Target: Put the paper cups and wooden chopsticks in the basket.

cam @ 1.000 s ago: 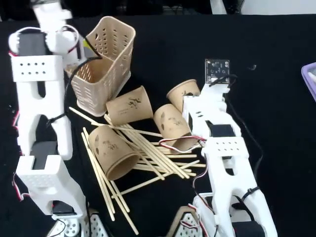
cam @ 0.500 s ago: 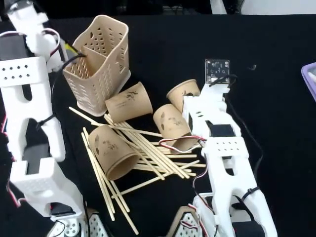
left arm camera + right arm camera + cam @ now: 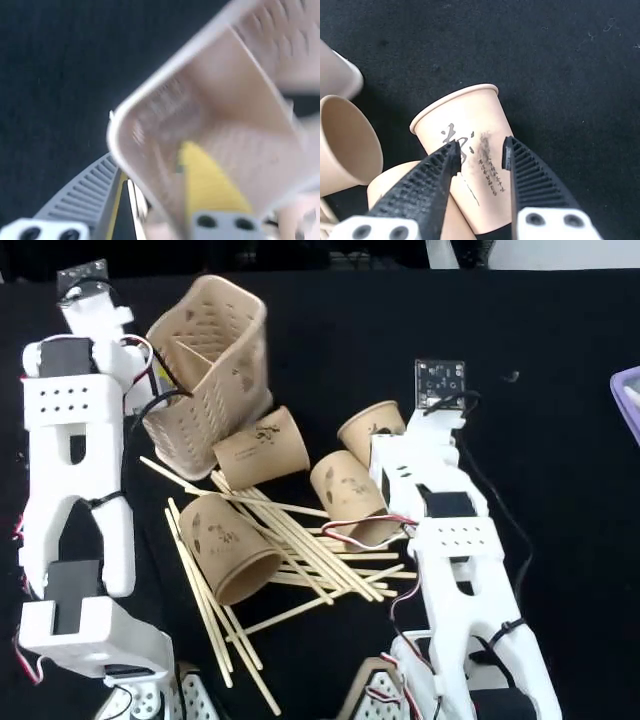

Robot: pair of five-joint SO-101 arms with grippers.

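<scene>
Toward the far left of the table (image 3: 330, 330) I see the basket (image 3: 215, 360) tilted with my left gripper (image 3: 150, 157) closing on its wall, four paper cups (image 3: 262, 450) lying beside it among scattered wooden chopsticks (image 3: 300, 545), and my right gripper (image 3: 480, 150) hanging narrowly parted above one of them.

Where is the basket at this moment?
In the high view the basket stands tilted at the far left of the table, its wall between the left tool's open fingers; a paper cup lies on its side beside its base.
</scene>
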